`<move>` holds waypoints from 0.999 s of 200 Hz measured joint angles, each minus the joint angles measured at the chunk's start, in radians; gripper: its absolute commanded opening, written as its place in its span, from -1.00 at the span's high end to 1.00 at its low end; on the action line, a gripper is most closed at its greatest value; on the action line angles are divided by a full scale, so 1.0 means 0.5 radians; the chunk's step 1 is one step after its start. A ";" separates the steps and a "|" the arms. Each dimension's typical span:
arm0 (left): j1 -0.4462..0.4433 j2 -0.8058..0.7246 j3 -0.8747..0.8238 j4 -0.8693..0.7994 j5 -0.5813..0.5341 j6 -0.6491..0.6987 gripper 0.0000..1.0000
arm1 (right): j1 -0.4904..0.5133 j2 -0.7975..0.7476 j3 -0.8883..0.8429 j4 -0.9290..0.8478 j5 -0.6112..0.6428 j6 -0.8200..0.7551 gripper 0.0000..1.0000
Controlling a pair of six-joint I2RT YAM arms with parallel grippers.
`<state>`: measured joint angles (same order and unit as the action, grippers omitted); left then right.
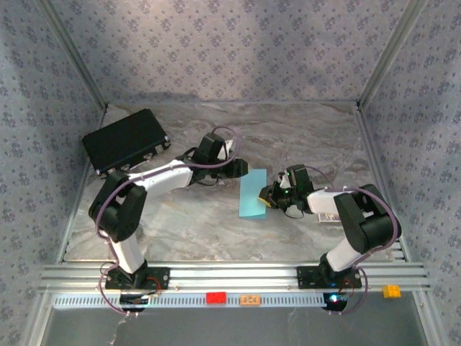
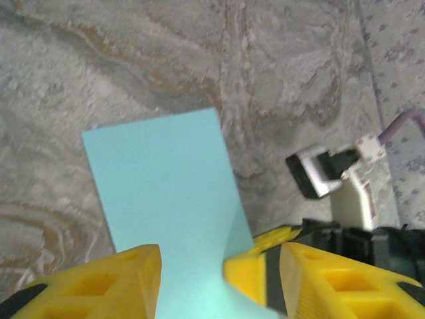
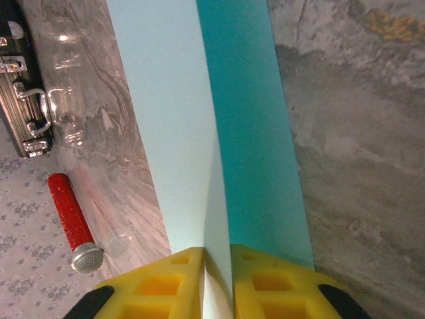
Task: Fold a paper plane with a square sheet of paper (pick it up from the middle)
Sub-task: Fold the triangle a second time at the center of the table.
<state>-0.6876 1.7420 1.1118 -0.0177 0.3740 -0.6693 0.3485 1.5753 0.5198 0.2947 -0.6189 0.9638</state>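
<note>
Centrally on the table (image 1: 216, 231) lies the sheet (image 1: 252, 193), between the two grippers. It looks folded along its length, though the top view is too small to be sure. From the right wrist, a pale flap (image 3: 172, 133) rises beside a darker half. The right gripper (image 3: 216, 256) is slightly open around that flap's near edge. The left gripper (image 2: 192, 266) hangs over the sheet's other side, fingers (image 2: 99, 286) spread and grasping nothing. A black case (image 1: 124, 140) sits far left, with a red stick (image 3: 70, 219) near it.
</note>
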 measured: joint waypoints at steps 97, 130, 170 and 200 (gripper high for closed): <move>-0.607 -0.298 -0.520 0.397 -0.523 0.437 -0.03 | -0.053 0.000 0.062 -0.061 -0.124 -0.099 0.68; -0.788 -0.260 -0.525 0.405 -0.652 0.703 -0.05 | -0.053 0.000 0.080 -0.069 -0.146 -0.111 0.68; -1.014 -0.098 -0.404 0.270 -0.850 0.966 -0.08 | -0.053 0.000 0.084 -0.073 -0.154 -0.112 0.68; -1.096 -0.043 -0.317 0.132 -1.096 1.059 -0.16 | -0.056 0.000 0.084 -0.074 -0.155 -0.112 0.68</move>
<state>-1.2358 1.7206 0.9531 0.0483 -0.1738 -0.1398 0.3202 1.5753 0.5617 0.2577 -0.6964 0.9077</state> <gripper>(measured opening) 0.563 0.161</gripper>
